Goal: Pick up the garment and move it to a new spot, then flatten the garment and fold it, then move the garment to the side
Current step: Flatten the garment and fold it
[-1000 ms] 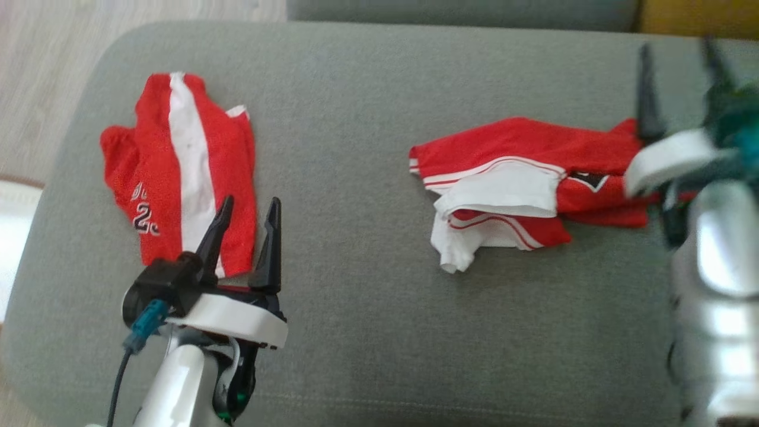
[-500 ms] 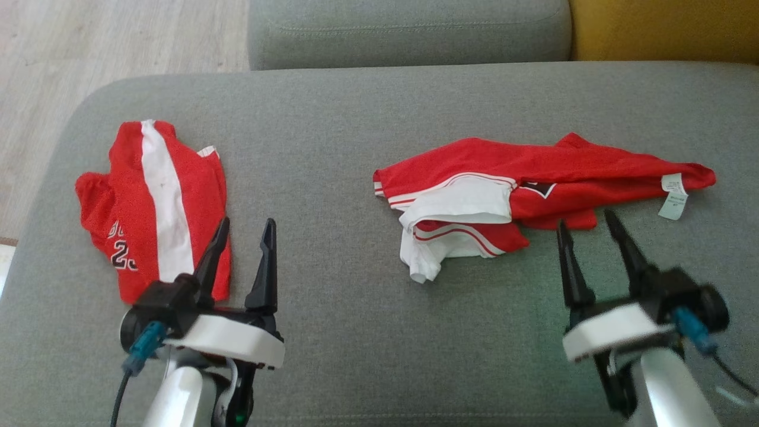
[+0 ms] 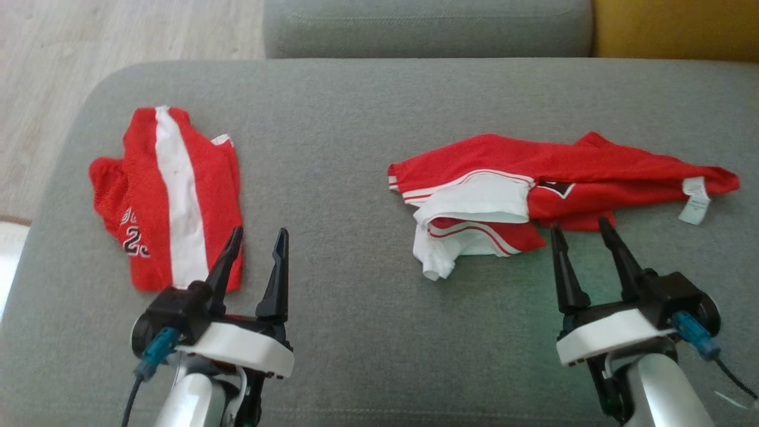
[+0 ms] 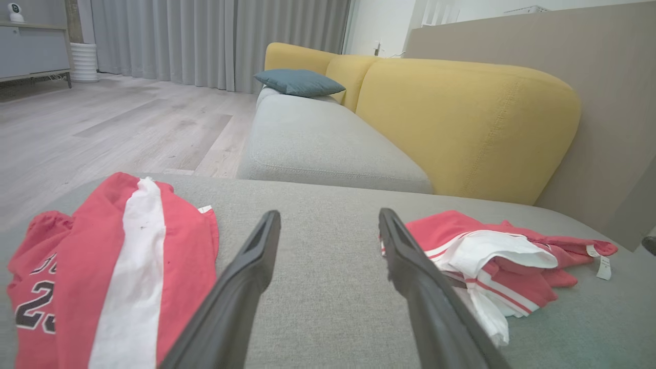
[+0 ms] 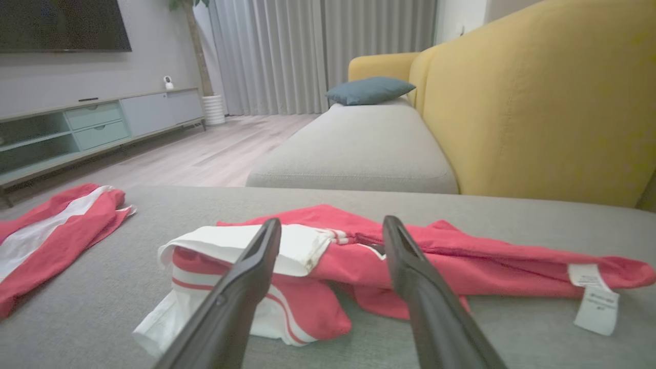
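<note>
Right gripper [image 3: 579, 225] has dropped to lower right, agape like my left gripper [image 3: 261, 231]; I'd pinch the limp red garment [image 3: 504, 157] near its middle.

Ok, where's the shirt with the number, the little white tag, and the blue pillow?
shirt with the number [image 3: 178, 196], head view, on its white stripe.
little white tag [image 3: 695, 201], head view, the tag's middle.
blue pillow [image 4: 299, 83], left wrist view, the pillow's middle.

A wide lane of bare grey cushion [image 3: 332, 178] is being left free between the folded red jersey [image 3: 172, 196] and the crumpled red garment [image 3: 563, 172]. The far right is being blocked by the yellow backrest [image 3: 676, 26].
</note>
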{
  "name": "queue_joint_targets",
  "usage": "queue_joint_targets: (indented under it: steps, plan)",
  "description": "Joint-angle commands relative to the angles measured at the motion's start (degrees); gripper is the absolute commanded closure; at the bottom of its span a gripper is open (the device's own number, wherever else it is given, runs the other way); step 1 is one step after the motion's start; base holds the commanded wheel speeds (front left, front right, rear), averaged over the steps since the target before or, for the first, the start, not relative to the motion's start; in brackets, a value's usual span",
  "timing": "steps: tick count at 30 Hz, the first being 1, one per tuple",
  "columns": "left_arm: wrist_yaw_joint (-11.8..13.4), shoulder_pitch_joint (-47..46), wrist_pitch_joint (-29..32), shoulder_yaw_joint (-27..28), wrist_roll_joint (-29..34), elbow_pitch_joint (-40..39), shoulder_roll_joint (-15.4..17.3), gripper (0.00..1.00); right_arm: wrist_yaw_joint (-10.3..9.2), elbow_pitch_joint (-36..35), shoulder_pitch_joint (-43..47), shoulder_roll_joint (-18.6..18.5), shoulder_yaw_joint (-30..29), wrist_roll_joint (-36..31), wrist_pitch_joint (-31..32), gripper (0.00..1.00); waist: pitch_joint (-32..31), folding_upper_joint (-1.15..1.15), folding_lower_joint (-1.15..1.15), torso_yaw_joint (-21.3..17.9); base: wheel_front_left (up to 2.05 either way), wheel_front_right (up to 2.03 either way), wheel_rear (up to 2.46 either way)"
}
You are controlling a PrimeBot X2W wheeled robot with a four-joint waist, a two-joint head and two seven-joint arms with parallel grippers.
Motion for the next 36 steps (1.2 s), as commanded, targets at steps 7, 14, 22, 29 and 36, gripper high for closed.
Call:
queue_joint_targets:
  steps: [7, 14, 22, 29, 36]
  plan:
    - [-0.09, -3.49, -0.34, 0.94, 0.0, -1.4, 0.17, 0.0, -0.03, 1.72, -5.84, -0.04, 1.53, 5.29, 3.11, 0.0, 2.89, 0.0, 0.0, 3.85, 0.0, 0.0, 0.0]
    - [-0.21, -4.31, -0.34, 0.48, -0.43, -0.92, 0.17, 0.0, -0.03, 8.17, -9.16, -0.04, 0.36, 9.45, 4.79, 0.0, 4.46, 0.0, 0.0, 6.74, 0.0, 0.0, 0.0]
    - [-0.16, -4.53, -0.34, 0.22, -0.32, -0.56, 0.17, 0.0, -0.03, 13.64, -12.11, -0.04, 1.93, 12.7, 3.84, 0.0, 5.07, 0.0, 0.0, 7.87, 0.0, 0.0, 0.0]
    - [-0.02, -4.23, -0.34, 0.41, 0.09, -0.17, 0.17, 0.0, -0.03, 14.01, -13.72, -0.04, 5.21, 12.89, 1.54, 1.0, 4.23, 0.0, 0.0, 7.18, 0.0, 0.0, 0.0]
    - [0.24, -3.3, -0.34, 0.14, 0.28, 0.24, 0.17, 0.0, -0.03, 7.58, -14.66, -0.04, 7.75, 13.21, 0.01, 1.0, 1.59, 0.0, 0.0, 5.95, 0.0, 0.0, 0.0]
